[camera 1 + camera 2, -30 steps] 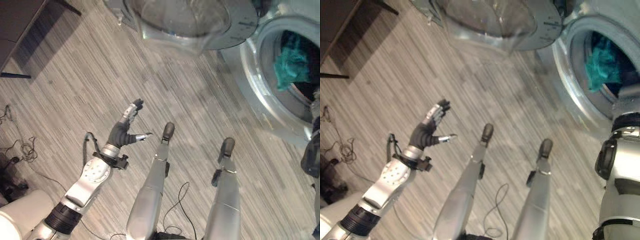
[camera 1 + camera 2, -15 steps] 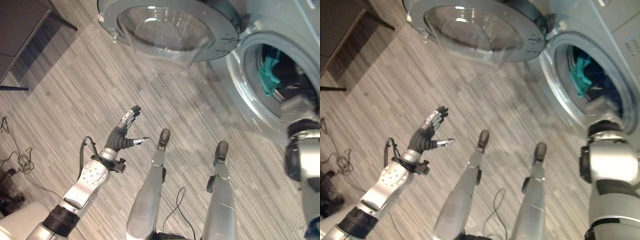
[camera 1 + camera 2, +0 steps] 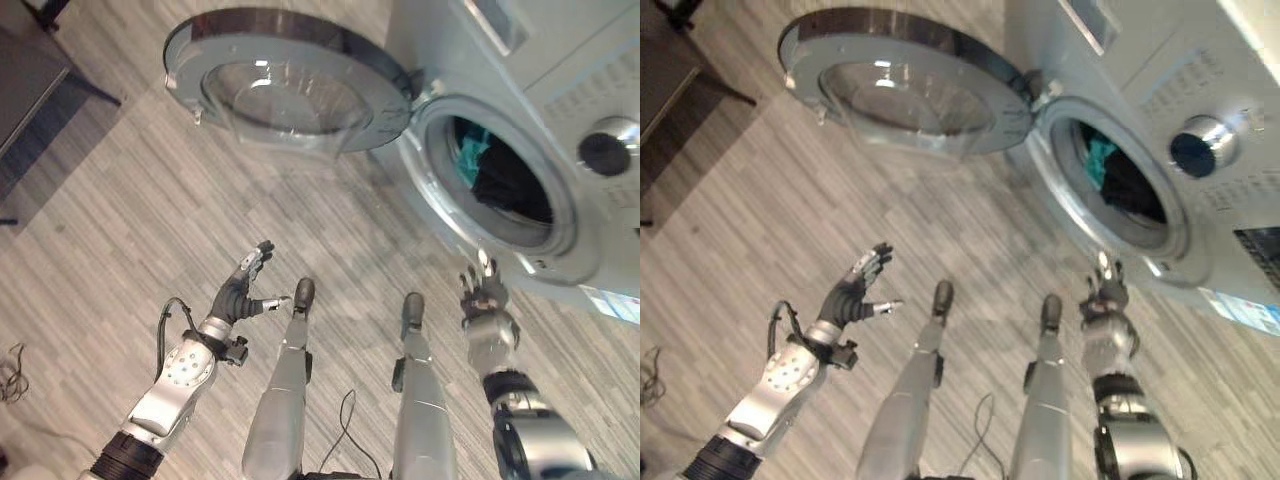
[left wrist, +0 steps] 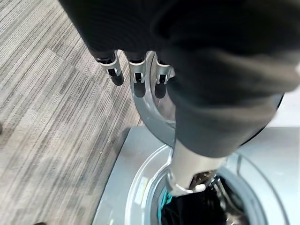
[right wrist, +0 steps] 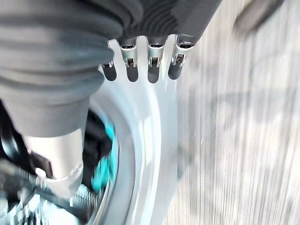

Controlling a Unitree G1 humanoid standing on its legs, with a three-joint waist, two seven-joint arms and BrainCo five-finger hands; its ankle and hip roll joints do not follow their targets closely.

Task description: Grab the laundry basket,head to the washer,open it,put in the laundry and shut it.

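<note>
Both of my hands hang empty in front of the washer [image 3: 520, 110]: my right hand [image 3: 486, 298] is raised with its fingers straight and relaxed just below the lower rim of the drum opening [image 3: 500, 180], and my left hand [image 3: 243, 290] floats over the wood floor [image 3: 120, 220] to the left, fingers spread and holding nothing. The laundry [image 3: 490, 175] already lies inside the drum, a dark heap with a teal piece at its far left edge, so it sits just beyond my right hand and well apart from my left. The round door [image 3: 285, 80] stands swung wide open to the far left of the opening, its glass bowl facing me; I judge it is left that way because loading has only now finished. My left hand is the nearer one to that door, though not touching it, so I judge shutting it is the step that remains.
</note>
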